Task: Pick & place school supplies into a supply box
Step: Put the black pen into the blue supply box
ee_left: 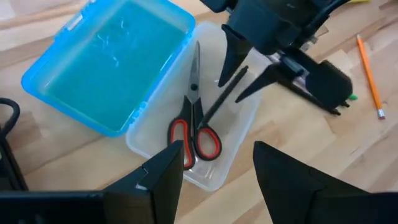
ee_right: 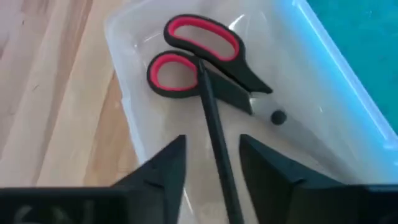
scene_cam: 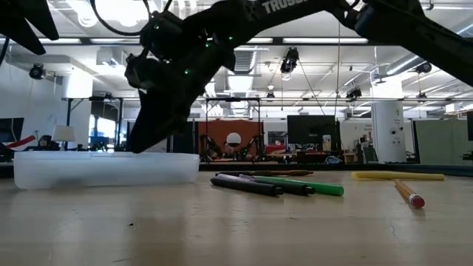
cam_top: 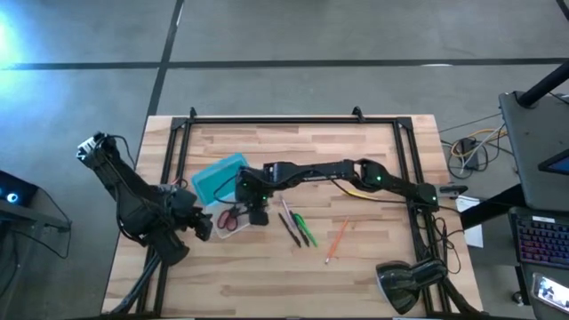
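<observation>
hanging over the clear tray (ee_left: pixel 230 146) of the supply box (cam_top: pixel 224 188), the right gripper (ee_right: pixel 210 167) is seen with its fingers parted a little, and a dark pen (ee_right: pixel 214 140) lies in the gap between them. whether the pads are touching the pen cannot be told; it is judged to be loose or nearly so, since one end rests across the red-handled scissors (ee_left: pixel 194 121) already in the tray. the pen's long axis runs roughly along the tray's length, slightly crossed over the scissors, so it is taken as placed.

the coming move is judged to turn on what is left on the table. two more dark pens (cam_top: pixel 292 227) and a green marker (cam_top: pixel 302 228) lie close together just beyond the tray on the right arm's side, their long axes roughly parallel and slanted to the table's edge. the orange pencil (cam_top: pixel 337 238) lies farther out the same way, and a yellow stick (scene_cam: pixel 397 176) farther again. all of these are nearer to the right gripper than to the left.

the left gripper (ee_left: pixel 214 177) is held part open and empty beside the box on its other side, by the turquoise lid (ee_left: pixel 112 59), waiting.
</observation>
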